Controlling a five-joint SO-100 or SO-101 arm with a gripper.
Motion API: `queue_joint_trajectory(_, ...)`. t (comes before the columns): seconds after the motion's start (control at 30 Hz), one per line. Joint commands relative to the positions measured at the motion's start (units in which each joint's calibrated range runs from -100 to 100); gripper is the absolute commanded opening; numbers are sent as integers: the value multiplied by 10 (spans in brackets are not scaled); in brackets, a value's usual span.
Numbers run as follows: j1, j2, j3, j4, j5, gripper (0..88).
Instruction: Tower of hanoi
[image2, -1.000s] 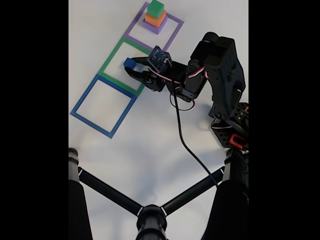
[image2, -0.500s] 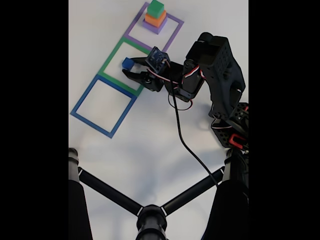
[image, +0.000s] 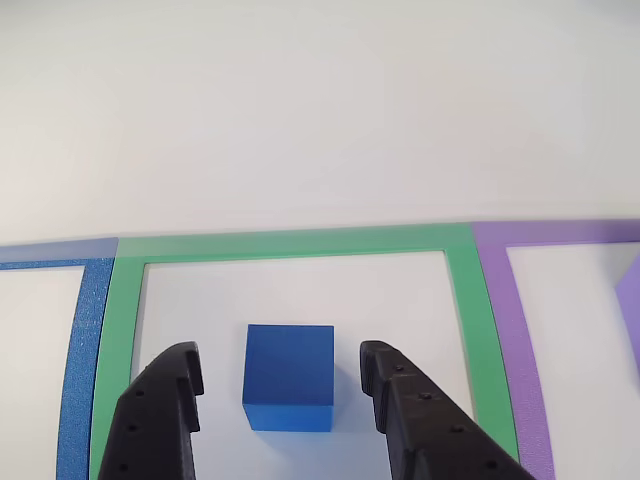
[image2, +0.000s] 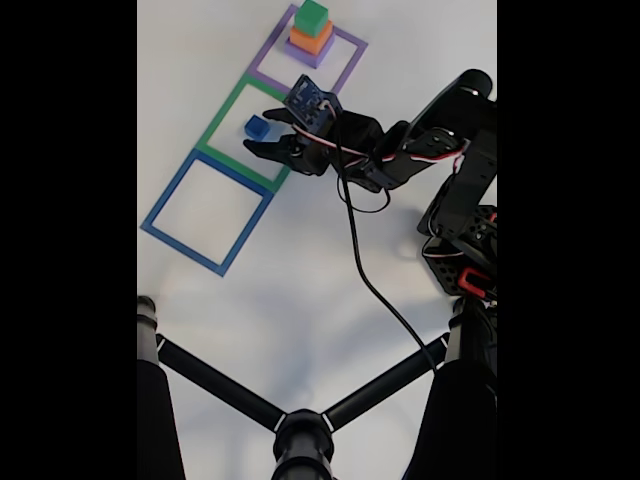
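The smallest blue cube rests flat on the white table inside the green square frame. My gripper is open, one black finger on each side of the cube with a gap at both. In the fixed view the blue cube lies between the spread fingers of the gripper in the green frame. The green block sits on the orange block, which sits on the flat purple block, stacked inside the purple frame.
A blue frame lies next to the green one, at the lower left of the fixed view. Black tripod legs cross the bottom. A black cable trails from the arm, whose base stands at the right.
The fingers have spread away from the blue cube, which now sits free in the green frame. The arm has drawn its elbow back to the right over the table.
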Motion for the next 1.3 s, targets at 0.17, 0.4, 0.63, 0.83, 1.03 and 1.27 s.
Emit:
queue_joint_trajectory(0.17, 22, -364, -122, 563, 0, 1)
queue_joint_trajectory(0.4, 51, -434, -335, 893, 0, 0)
queue_joint_trajectory(0.63, 112, -386, -647, 1174, 0, 0)
queue_joint_trajectory(0.83, 157, -362, -802, 1294, 0, 0)
queue_joint_trajectory(1.03, 193, -359, -833, 1323, 0, 0)
queue_joint_trajectory(1.27, 253, -375, -764, 1284, 0, 49)
